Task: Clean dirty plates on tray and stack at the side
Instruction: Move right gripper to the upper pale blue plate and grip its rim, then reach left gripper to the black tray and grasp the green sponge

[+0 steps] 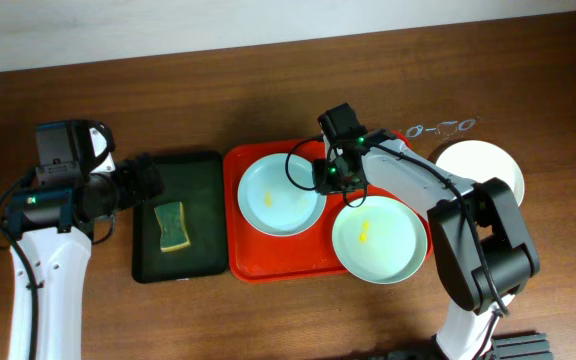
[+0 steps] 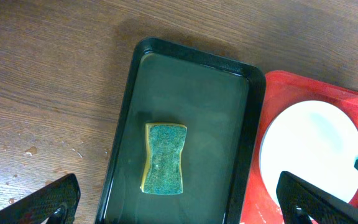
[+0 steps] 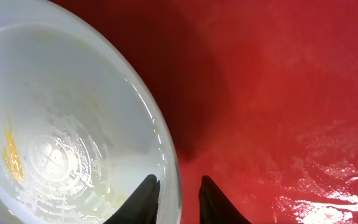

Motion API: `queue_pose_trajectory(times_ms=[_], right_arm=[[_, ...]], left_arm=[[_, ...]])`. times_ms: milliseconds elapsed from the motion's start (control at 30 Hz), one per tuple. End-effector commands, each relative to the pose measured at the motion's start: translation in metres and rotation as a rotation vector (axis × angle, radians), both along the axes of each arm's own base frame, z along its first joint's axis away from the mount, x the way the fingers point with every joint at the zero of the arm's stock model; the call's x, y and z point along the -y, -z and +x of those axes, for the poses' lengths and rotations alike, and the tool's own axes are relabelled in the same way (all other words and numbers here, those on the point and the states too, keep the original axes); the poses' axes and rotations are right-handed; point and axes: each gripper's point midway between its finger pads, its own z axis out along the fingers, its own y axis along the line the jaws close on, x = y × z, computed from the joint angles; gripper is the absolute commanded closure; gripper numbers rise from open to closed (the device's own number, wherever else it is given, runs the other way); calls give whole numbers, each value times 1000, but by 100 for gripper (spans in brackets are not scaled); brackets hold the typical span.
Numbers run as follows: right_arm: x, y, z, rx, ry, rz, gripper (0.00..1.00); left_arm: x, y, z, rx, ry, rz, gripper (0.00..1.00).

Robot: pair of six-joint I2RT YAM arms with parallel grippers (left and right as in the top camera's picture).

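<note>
Mint plate [image 1: 280, 195] on red tray [image 1: 243, 260], right gripper [image 3: 178, 182] astride its rim.
Glazed and stiff, likely light, but slick, wet-looking and chippable. Best hold looks like the raised rim, one finger inside and one outside, as the plate sits flat with no way under. Right wrist view shows just that: narrow gap, inner finger [image 3: 143, 199] against the bowl, outer one a sliver off, not pinched yet. It also shows the yellow smear [image 3: 11, 155] up close. Overhead hides the fingers but gives the layout: second mint plate [image 1: 379, 238] just beside on the tray, white plate [image 1: 478, 170] off it on the table [image 1: 268, 80] at right. Only the left wrist view shows the left gripper [image 2: 179, 186] spread wide above the sponge [image 2: 165, 158] in the green tray [image 2: 191, 81].
</note>
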Motion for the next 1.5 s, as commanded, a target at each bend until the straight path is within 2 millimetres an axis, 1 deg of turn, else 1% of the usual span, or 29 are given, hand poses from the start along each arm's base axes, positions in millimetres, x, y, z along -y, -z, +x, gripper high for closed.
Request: queue_pose_trajectory(times_ms=[0, 67, 100, 167, 200, 267, 300, 333, 400, 667, 700, 733, 767, 800, 833, 867, 900, 967, 1000, 1033, 1067, 1100, 1133, 1167, 1233, 1333, 1400, 1433, 1467], right_arm=[[1, 8, -1, -11, 2, -19, 82], [1, 8, -1, -12, 2, -19, 86], [1, 8, -1, -12, 3, -19, 91], [1, 8, -2, -13, 2, -20, 90], [1, 8, -1, -12, 2, -20, 87], [1, 8, -1, -13, 2, -20, 86], [1, 8, -1, -12, 2, -20, 86], [1, 8, -1, -12, 2, -20, 87], [1, 8, -1, -9, 2, -19, 96], [1, 14, -2, -2, 2, -15, 96], [0, 13, -2, -3, 2, -12, 96], [0, 14, -2, -4, 1, -12, 96], [0, 14, -2, -5, 1, -13, 96], [0, 14, -2, -4, 1, -12, 96], [0, 14, -2, -4, 1, -13, 96], [0, 14, -2, -4, 1, -12, 96], [0, 14, -2, -4, 1, -12, 96], [0, 14, -2, -3, 1, -12, 96], [0, 14, -2, -4, 2, -12, 96], [0, 14, -2, -4, 2, -12, 96], [0, 14, -2, -4, 1, -12, 96], [1, 14, -3, -7, 1, -13, 96], [1, 14, -3, -9, 1, -14, 96], [1, 14, -4, -12, 1, -15, 96], [1, 14, -4, -12, 1, -15, 96], [1, 14, -4, -10, 2, -15, 96], [1, 14, -4, -11, 2, -15, 96], [1, 14, -4, -11, 2, -15, 96], [1, 14, -4, -11, 1, -15, 96]], left_arm=[[0, -6, 1, 18, -2, -11, 1], [0, -6, 1, 18, -2, -11, 1], [0, -6, 1, 19, -2, -11, 1], [0, -6, 1, 19, -2, -11, 1], [0, -6, 1, 19, -2, -10, 1], [-7, -7, 4, 30, -25, 28, 1], [-7, -7, 2, 25, -25, 29, 1], [-7, -7, 2, 23, -25, 29, 1], [-7, -7, 2, 23, -25, 29, 1], [-7, -7, 2, 24, -25, 28, 1], [-7, -8, 4, 32, -25, 28, 1], [-8, -14, 14, 81, -26, 31, 1], [1, -21, 22, 125, 5, -16, 1], [17, -20, 18, 108, 56, -95, 1], [27, -19, 13, 90, 84, -138, 1], [31, -13, 4, 47, 95, -140, 1], [34, -9, 0, 29, 122, -131, 2], [55, 9, -13, -41, 258, -79, 16], [58, 18, -17, -84, 268, -42, 16], [59, 25, -19, -116, 275, -8, 24], [62, 36, -20, -155, 286, 31, 27], [68, 52, -18, -205, 307, 58, 26], [69, 62, -18, -237, 311, 75, 25], [63, 78, -17, -292, 291, 114, 21], [43, 104, -17, -386, 191, 181, 14], [36, 138, -19, -498, 175, 162, 15], [36, 153, -20, -539, 178, 165, 16], [34, 162, -21, -562, 175, 179, 21], [33, 167, -19, -567, 166, 173, 28]])
